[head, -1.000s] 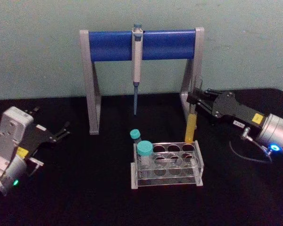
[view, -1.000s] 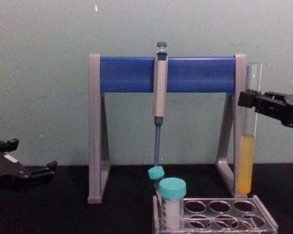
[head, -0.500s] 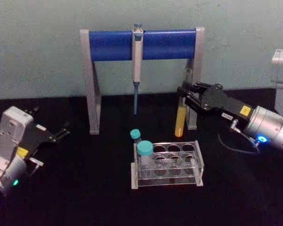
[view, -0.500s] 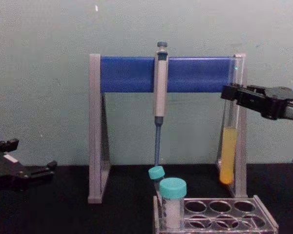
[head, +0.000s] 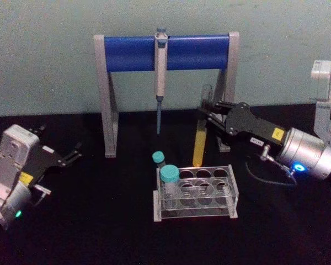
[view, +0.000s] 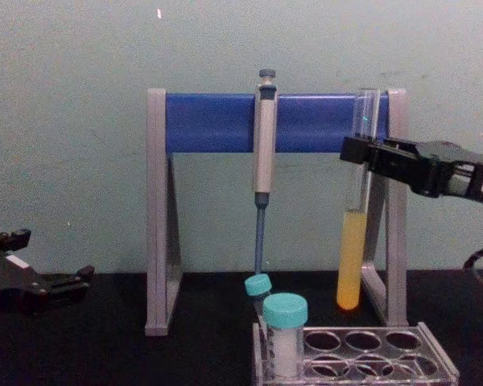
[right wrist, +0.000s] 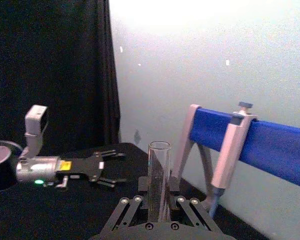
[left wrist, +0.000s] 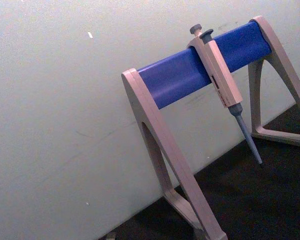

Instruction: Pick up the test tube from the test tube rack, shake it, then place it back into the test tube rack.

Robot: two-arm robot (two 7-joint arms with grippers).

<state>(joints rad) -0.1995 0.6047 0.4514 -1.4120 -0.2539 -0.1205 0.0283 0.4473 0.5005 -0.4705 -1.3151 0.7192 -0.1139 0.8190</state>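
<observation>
The right gripper point(head: 205, 114) reaches in from the robot's right, its black fingers pinched on the upper part of the tall, slender clear glass test tube point(head: 200, 132), a little below the open mouth. In the right wrist view the tube point(right wrist: 159, 170) stands straight up out of the closed gripper point(right wrist: 158, 204), its rim bare and uncapped. From the chest view the tube point(view: 352, 241) hangs slightly tilted, its mouth leaning toward the robot's right and its round bottom toward the left, with yellow-orange liquid filling the lower part. It is lifted clear of the low clear plastic test tube rack point(head: 233, 190), and its bottom hangs in the air above the rack's far edge.

The rack sits on the black table point(head: 99, 232) and carries rows of round holes in its top plate. Two shorter teal-capped tubes, a near one point(head: 169, 175) and a far one point(head: 158, 158), stand at its left end.

Behind the rack stands the big pipette stand with grey legs and a blue crossbar point(head: 193, 52), set against a pale green wall point(head: 44, 55). The held tube is just left of the stand's right leg. A grey-blue pipette point(head: 160, 66) hangs from the middle of the crossbar, tip down.

The left gripper point(head: 75, 153) rests low at the table's left side, well apart from the rack, its black fingers spread, as the right wrist view also shows point(right wrist: 115, 167).
</observation>
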